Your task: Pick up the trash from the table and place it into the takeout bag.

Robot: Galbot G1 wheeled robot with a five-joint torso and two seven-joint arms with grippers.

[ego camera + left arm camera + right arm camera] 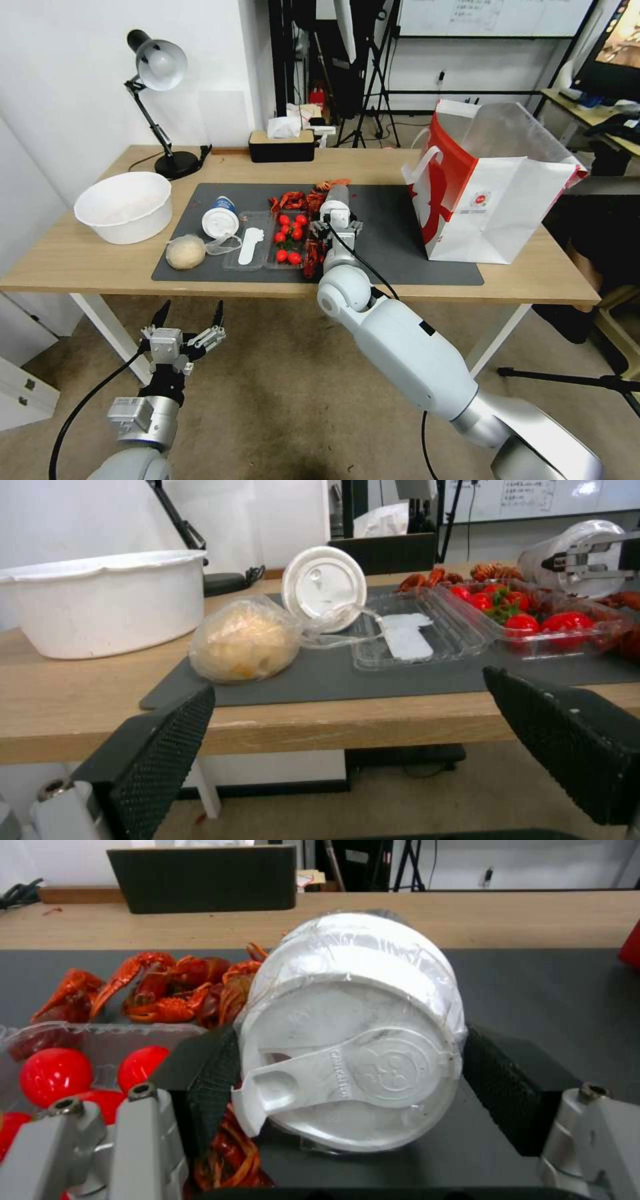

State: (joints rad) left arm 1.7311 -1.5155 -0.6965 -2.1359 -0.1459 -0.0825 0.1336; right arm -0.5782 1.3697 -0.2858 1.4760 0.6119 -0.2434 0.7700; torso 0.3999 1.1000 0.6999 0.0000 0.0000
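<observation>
Right tool (337,220) in the head view grips a white-lidded cup (337,197) on the mat (400,233) mid-tabletop (73,257); the takeout bag (497,200) stands upright near the right edge. Left wrist view: left tool (347,740), fingers spread, is held level in front of the front edge. Right wrist view: pads (507,1085) clamp the cup (353,1040).

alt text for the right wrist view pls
The right gripper clamps a white-lidded cup lying on its side over the dark grey mat. Red crayfish and a clear tray of tomatoes sit beside it.
</observation>
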